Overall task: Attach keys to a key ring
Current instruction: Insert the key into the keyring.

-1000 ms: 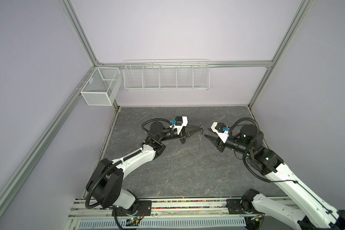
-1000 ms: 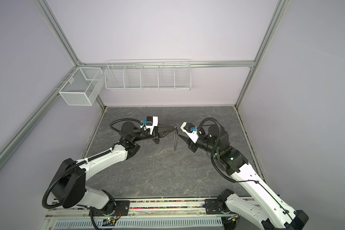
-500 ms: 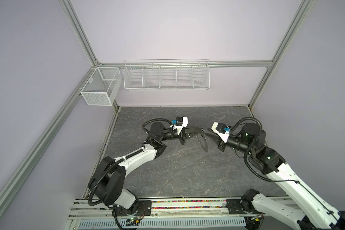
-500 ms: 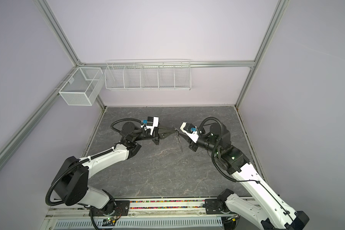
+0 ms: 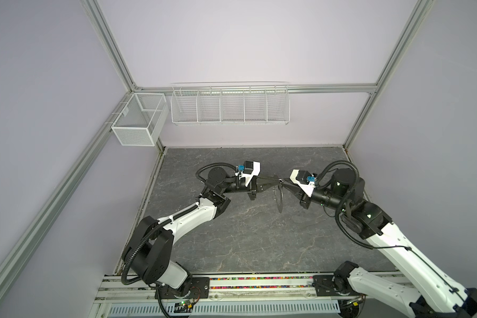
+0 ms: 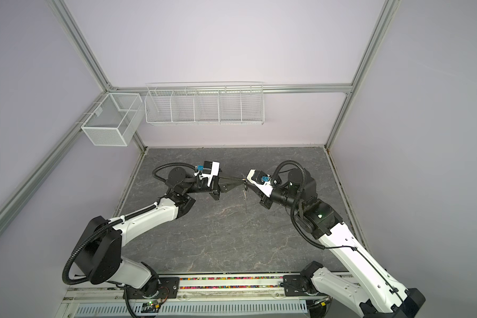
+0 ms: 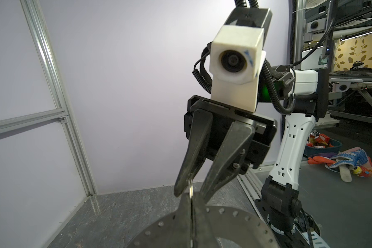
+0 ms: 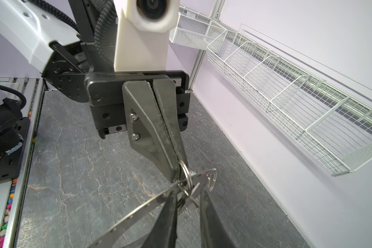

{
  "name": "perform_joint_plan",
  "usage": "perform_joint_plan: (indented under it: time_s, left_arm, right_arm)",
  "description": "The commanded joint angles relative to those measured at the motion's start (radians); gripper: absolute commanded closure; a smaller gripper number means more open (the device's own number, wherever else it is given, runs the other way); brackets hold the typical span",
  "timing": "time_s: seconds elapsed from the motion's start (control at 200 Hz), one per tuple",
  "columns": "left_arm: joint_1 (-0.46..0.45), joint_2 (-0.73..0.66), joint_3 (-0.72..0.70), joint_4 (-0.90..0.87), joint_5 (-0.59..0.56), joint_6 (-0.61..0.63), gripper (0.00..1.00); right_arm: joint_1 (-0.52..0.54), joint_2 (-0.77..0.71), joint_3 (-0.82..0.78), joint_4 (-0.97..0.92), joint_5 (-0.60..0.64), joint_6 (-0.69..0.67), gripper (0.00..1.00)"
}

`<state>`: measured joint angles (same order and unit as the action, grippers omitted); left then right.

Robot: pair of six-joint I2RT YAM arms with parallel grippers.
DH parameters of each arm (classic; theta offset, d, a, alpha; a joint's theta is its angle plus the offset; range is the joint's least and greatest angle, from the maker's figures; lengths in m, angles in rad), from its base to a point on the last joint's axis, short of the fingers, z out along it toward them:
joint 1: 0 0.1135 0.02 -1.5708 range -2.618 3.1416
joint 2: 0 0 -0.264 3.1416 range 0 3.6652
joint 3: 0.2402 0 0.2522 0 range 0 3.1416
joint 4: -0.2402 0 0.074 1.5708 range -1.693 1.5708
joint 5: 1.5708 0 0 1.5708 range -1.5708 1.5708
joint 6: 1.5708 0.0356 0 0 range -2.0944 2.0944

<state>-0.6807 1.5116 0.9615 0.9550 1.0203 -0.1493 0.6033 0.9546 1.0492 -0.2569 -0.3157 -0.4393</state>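
Bright even light, soft shadows, wide-angle distortion

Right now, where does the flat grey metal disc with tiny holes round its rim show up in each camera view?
In a top view: the flat grey metal disc hangs edge-on near the picture's centre.
In a top view: a thin edge-on sliver, again near centre.
Left wrist: its holed face spreads behind the left gripper.
Right wrist: a slanting thin band across that gripper's tips.
Shared landmark: the shut left gripper at its rim.

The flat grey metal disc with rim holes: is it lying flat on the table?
No, the left gripper holds the disc upright on edge.
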Motion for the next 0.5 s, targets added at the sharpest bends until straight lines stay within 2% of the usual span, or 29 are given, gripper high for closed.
perform_joint_plan:
  time_s: [0.0,0.26,0.495]
  left_arm:
    - [0.004,0.014,0.04,0.004,0.037,-0.019,1.0]
    - [0.004,0.012,0.047,-0.036,0.052,0.005,1.0]
    - [0.004,0.016,0.057,-0.042,0.07,0.005,1.0]
  right_arm:
    - [-0.007,0.004,0.026,0.013,-0.026,-0.027,0.79]
    - [-0.012,-0.007,0.032,-0.012,-0.049,-0.037,0.79]
    - [-0.016,0.009,0.054,-0.074,-0.083,-0.051,0.86]
